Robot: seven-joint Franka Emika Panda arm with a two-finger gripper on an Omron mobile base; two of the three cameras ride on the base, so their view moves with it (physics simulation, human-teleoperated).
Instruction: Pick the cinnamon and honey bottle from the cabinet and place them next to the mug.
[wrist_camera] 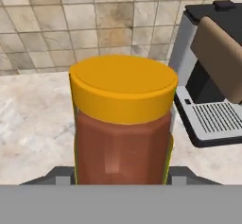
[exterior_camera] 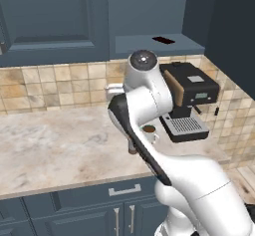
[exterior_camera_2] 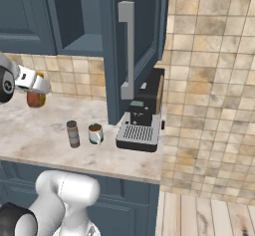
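My gripper (exterior_camera_2: pixel 37 92) is shut on the honey bottle (exterior_camera_2: pixel 35 99), an amber bottle with an orange cap. I hold it over the counter, left of the other items. Up close in the hand view, the honey bottle (wrist_camera: pixel 122 124) stands between my fingertips (wrist_camera: pixel 59 175). The brown, grey-capped cinnamon (exterior_camera_2: pixel 73 134) stands upright on the counter just left of the mug (exterior_camera_2: pixel 95 134), close to it. The mug (exterior_camera: pixel 149 132) holds dark liquid; my arm hides most of the cinnamon (exterior_camera: pixel 132 149) there. The cabinet (exterior_camera_2: pixel 79 41) hangs above with its niche open.
A black and brown coffee machine (exterior_camera_2: pixel 141 120) stands right of the mug, and its grille shows in the hand view (wrist_camera: pixel 215 119). An open cabinet door with a long handle (exterior_camera_2: pixel 127 48) hangs above it. The marble counter (exterior_camera: pixel 55 145) stretches away to the left.
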